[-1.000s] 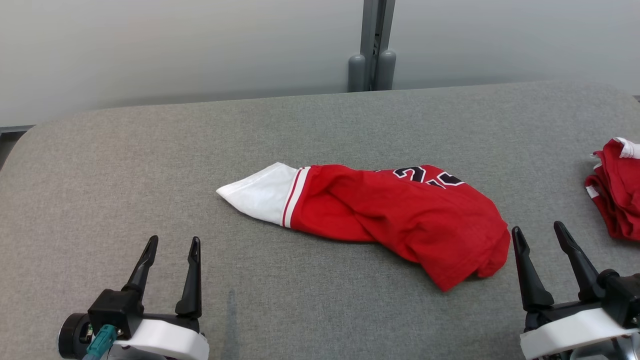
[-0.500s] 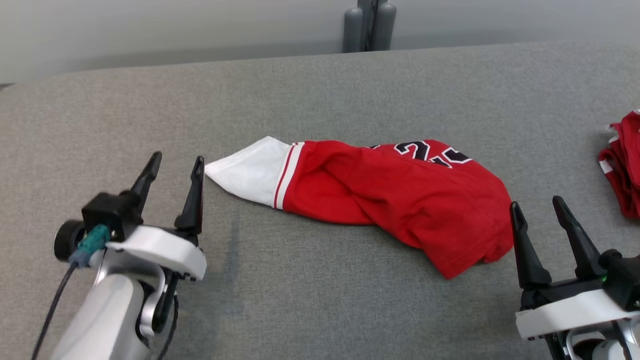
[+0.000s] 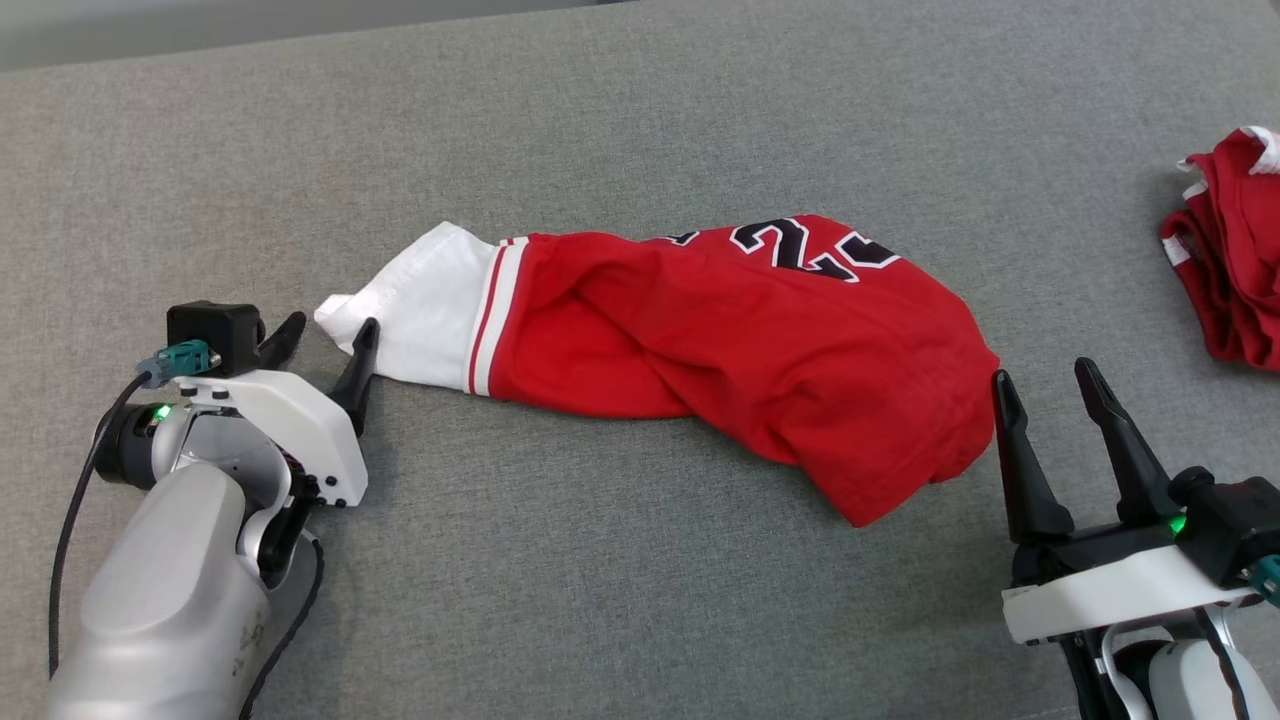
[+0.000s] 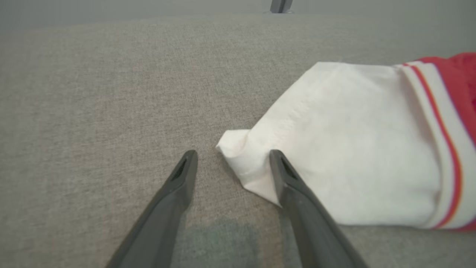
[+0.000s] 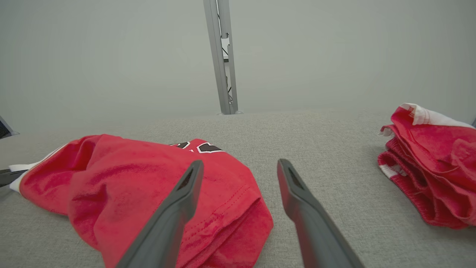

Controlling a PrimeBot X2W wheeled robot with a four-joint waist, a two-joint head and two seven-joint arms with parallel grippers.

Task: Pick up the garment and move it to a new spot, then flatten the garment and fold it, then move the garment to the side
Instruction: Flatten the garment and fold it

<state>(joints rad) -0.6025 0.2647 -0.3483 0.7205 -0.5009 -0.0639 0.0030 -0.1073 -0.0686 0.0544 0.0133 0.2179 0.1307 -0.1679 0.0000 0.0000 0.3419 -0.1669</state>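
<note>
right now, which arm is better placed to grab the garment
Left. On the left arm, open jaws straddle the white corner of the garment; the right arm sits beside its red end.

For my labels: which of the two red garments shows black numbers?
The long garment in the middle, with a white end; the bunched pile at the right edge shows none.

Grey cloth-covered work surface (image 3: 640, 560): coarse woven fabric, matt, faintly flecked.
Red sports jersey with white sleeve end (image 3: 740, 340): soft knit cloth, matt, creased. Its black-and-white numerals look smoother than the weave, and the hem is stitched.
Crumpled red-and-white garment pile (image 3: 1235, 260): the same matt cloth.
Left gripper (image 3: 333, 322) and right gripper (image 3: 1041, 368): dark matt plastic fingers, with smooth white semi-gloss shells.
Grey upright post (image 5: 222, 56): smooth metal with a satin finish.
</note>
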